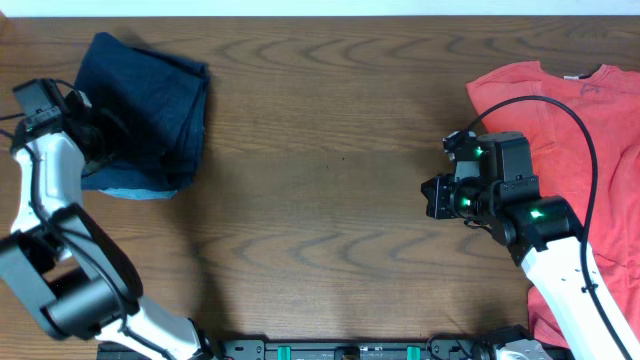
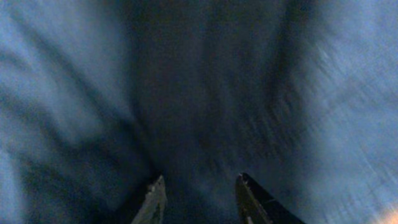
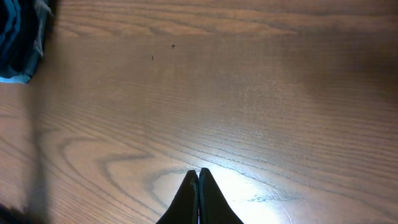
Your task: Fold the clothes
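Observation:
A folded dark blue garment (image 1: 150, 110) lies at the far left of the wooden table. My left gripper (image 1: 95, 135) is over its left edge; in the left wrist view its jaws (image 2: 199, 186) are open with the blue cloth (image 2: 199, 93) filling the frame right beneath them. A red T-shirt (image 1: 580, 120) lies spread at the far right. My right gripper (image 1: 432, 197) is shut and empty, left of the red shirt, over bare wood (image 3: 199, 173). A corner of the blue garment shows at the top left of the right wrist view (image 3: 18, 37).
The wooden table (image 1: 330, 150) stretches between the two garments. A black cable (image 1: 560, 110) arcs over the red shirt to the right arm. The arm mounts run along the front edge (image 1: 350, 350).

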Motion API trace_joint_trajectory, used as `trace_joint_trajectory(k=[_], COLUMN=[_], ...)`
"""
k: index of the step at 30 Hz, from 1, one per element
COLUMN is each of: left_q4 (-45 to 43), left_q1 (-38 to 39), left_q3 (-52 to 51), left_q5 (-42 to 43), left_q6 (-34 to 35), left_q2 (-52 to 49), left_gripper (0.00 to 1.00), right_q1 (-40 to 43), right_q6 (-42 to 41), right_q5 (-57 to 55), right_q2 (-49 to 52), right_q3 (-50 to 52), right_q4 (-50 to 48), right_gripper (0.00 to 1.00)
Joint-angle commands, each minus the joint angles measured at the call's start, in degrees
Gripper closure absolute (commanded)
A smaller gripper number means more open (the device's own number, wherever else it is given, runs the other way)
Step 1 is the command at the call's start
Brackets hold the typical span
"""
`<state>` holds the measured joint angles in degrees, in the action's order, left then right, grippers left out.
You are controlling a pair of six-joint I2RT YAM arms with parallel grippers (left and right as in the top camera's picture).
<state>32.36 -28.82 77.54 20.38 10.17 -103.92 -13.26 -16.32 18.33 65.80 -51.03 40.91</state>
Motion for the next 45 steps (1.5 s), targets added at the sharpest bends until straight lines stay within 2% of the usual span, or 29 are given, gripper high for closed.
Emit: trace_joint_trajectory(k=[1, 6, 12, 17, 19, 21, 22, 23, 24, 25, 45], left_q4=[3.34, 7.8, 13.4, 22.62, 25.73, 26.99, 27.39, 28.11, 29.0, 29.59, 31.28], left_q1=[0.92, 5.62, 16.09, 22.49, 23.28, 23.28, 23.28, 23.28, 23.28, 23.28, 23.28], left_q3=[3.37, 3.72, 3.72, 3.69, 3.69, 3.69, 3.69, 3.69, 3.69, 3.69, 3.69], left_q5=[6.49, 7.67, 7.1, 1.42, -2.82, -3.37, -3.39, -3.39, -3.34, -3.28, -2.95], left_q6=[-6.88, -16.31, -22.82, -22.8, -22.75, -22.77, -22.8, -22.8, -22.77, -22.73, -22.12], left_q2=[7.43, 18.25, 32.26, 42.58, 45.86, 48.22, 49.46, 50.47, 51.17, 51.8, 52.59], left_gripper=[0.56, 0.5, 0.44, 0.24, 0.02, 0.02, 0.02, 0.02, 0.02, 0.02, 0.02], right_q1=[-1.07, -4.22, -7.56, -8.13, -8.13, -8.13, -8.13, -8.13, -8.13, -8.13, -8.13], right_q6=[0.74, 1.18, 1.16, 2.84, 5.38, 6.91, 7.23, 7.21, 7.19, 7.17, 6.75], right_q5=[-2.86, -10.78, -13.84, -13.84, -13.88, -13.88, -13.86, -13.84, -13.84, -13.79, -12.09], right_q2=[-2.36, -6.73, -12.81, -18.08, -19.96, -21.09, -21.57, -22.08, -22.34, -22.53, -22.62], right_q3=[-3.65, -9.18, -14.62, -15.58, -15.58, -15.58, -15.58, -15.58, -15.58, -15.58, -15.58], right_q4=[0.2, 2.14, 3.56, 7.69, 10.6, 12.33, 12.9, 13.38, 13.64, 14.05, 17.25], right_gripper=[0.99, 0.99, 0.94, 0.9, 0.86, 0.75, 0.67, 0.54, 0.37, 0.01, 0.01])
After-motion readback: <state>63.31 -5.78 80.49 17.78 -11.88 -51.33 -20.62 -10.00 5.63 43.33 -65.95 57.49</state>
